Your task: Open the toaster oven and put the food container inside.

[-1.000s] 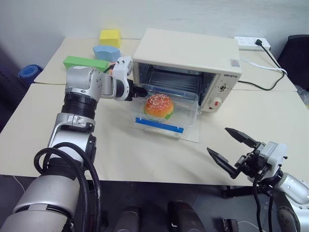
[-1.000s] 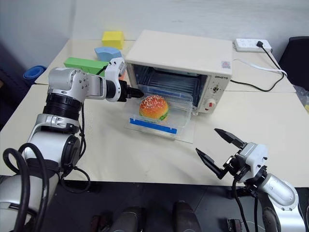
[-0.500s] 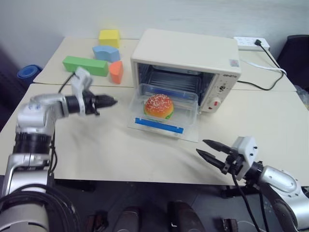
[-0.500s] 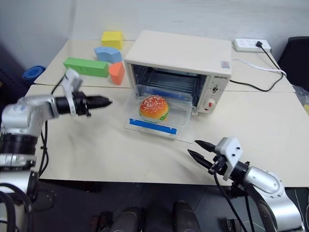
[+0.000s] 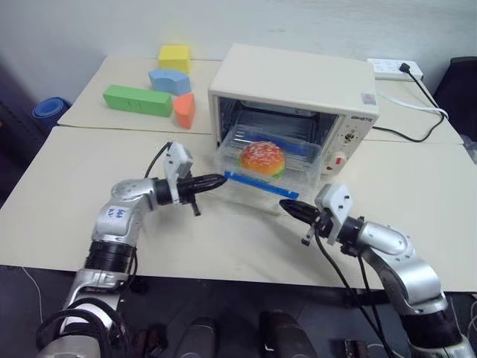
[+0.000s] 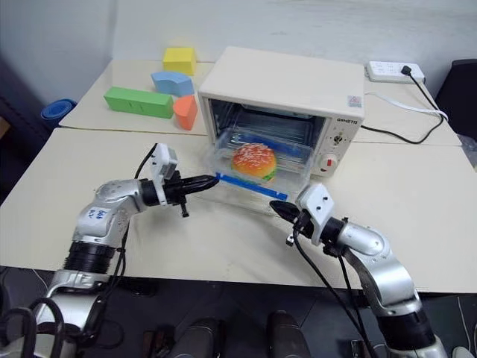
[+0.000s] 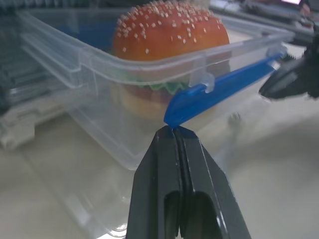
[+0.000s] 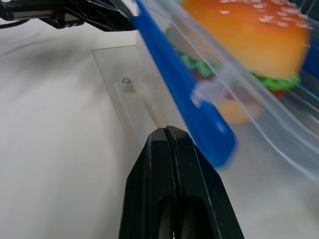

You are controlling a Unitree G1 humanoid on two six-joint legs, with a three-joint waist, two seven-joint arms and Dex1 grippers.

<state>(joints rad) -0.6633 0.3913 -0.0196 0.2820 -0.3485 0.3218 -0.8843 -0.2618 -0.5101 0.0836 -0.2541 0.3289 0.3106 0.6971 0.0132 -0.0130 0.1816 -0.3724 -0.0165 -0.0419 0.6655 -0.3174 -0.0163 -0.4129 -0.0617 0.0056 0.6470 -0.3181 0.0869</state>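
The toaster oven (image 5: 292, 104) stands with its glass door (image 5: 257, 195) dropped flat, and the food container (image 5: 270, 158) sits tilted at the oven's mouth, far end over the wire rack, near end with the blue clip (image 5: 261, 186) raised above the door. The left gripper (image 5: 218, 179), fingers pressed together and empty, sits at the clip's 9 o'clock end; the right gripper (image 5: 288, 209), also pinched closed on nothing, sits at 5 o'clock of the box, just under the clip.

The risk, as I read it: two closed tips pushing at different corners could twist the box, jam it against the rack edge, or let it slide back down onto the door.

A second ago both jaws stood apart, the left beside the oven's left wall, the right well clear at the table's near edge, and the box lay flatter, further out on the door. Now both arms have closed in.
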